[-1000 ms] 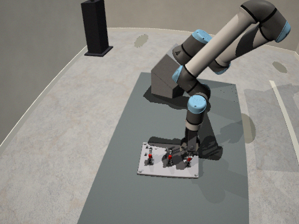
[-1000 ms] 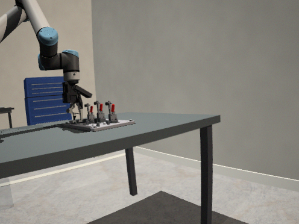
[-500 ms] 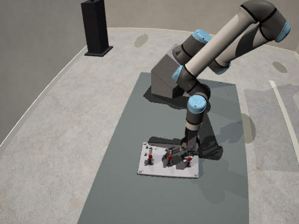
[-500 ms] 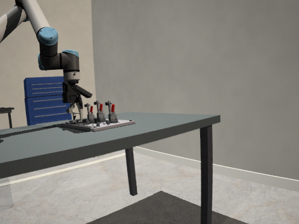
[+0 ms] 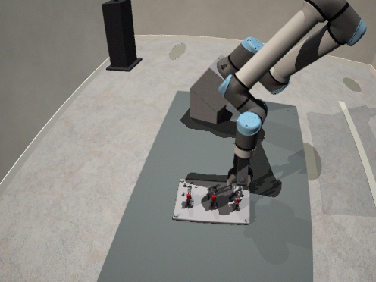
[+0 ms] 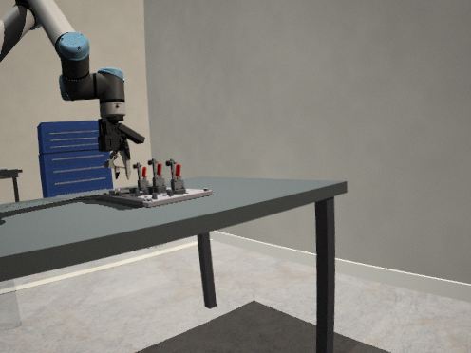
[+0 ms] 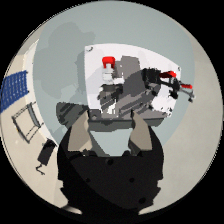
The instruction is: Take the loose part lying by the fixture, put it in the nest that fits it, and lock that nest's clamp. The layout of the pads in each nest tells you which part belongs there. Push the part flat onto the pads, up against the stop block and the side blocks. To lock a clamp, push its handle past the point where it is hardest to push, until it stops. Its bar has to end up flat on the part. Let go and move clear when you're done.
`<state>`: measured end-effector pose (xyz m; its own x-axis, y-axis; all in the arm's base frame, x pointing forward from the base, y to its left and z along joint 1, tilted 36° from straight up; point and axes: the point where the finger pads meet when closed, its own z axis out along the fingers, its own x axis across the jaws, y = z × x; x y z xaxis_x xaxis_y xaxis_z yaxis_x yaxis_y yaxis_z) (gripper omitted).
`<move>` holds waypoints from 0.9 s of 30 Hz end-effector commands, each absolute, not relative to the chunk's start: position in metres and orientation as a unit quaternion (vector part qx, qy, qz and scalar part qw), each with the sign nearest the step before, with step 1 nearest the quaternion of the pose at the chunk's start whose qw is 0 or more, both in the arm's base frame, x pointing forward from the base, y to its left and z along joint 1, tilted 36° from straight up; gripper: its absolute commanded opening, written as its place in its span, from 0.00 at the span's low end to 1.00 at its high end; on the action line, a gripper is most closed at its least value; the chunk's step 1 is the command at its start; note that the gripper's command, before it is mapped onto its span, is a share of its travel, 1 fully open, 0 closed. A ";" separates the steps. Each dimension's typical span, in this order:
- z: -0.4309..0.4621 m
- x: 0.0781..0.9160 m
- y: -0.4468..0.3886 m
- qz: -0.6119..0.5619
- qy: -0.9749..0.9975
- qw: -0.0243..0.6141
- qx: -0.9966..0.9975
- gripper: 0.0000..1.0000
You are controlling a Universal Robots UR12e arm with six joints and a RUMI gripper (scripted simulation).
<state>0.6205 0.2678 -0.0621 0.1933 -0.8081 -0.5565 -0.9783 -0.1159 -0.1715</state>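
Note:
The light grey fixture plate (image 5: 212, 202) lies on the table and carries three clamps with red handles (image 5: 188, 196) (image 5: 213, 198) (image 5: 237, 200), all standing upright. My gripper (image 5: 239, 180) hangs over the plate's far right corner, a little above it, fingers apart and empty. In the wrist view the gripper (image 7: 111, 135) is open above a dark grey part (image 7: 125, 95) that lies in the nest in front of a red-handled clamp (image 7: 108, 61). From the side the gripper (image 6: 121, 166) is clear of the plate (image 6: 159, 195). I cannot tell whether the part sits flat against the blocks.
The arm's grey base block (image 5: 208, 98) stands at the table's far end. A black pillar (image 5: 120, 34) stands on the floor at the back left. A blue drawer cabinet (image 6: 73, 157) stands behind the table.

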 end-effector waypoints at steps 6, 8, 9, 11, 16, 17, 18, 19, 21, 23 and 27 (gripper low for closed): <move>-0.044 0.617 0.254 0.167 0.613 0.256 -0.728 0.59; -0.044 0.617 0.253 0.167 0.613 0.256 -0.728 0.59; -0.044 0.617 0.253 0.167 0.613 0.256 -0.728 0.59; -0.044 0.617 0.253 0.167 0.613 0.256 -0.728 0.59; -0.045 0.616 0.255 0.169 0.613 0.255 -0.728 0.59; -0.045 0.616 0.255 0.169 0.613 0.255 -0.728 0.59; -0.045 0.616 0.255 0.169 0.613 0.255 -0.728 0.59; -0.045 0.616 0.255 0.169 0.613 0.255 -0.728 0.59; -0.045 0.616 0.255 0.169 0.613 0.255 -0.728 0.59; -0.045 0.616 0.255 0.169 0.613 0.255 -0.728 0.59; -0.044 0.616 0.254 0.168 0.613 0.255 -0.728 0.28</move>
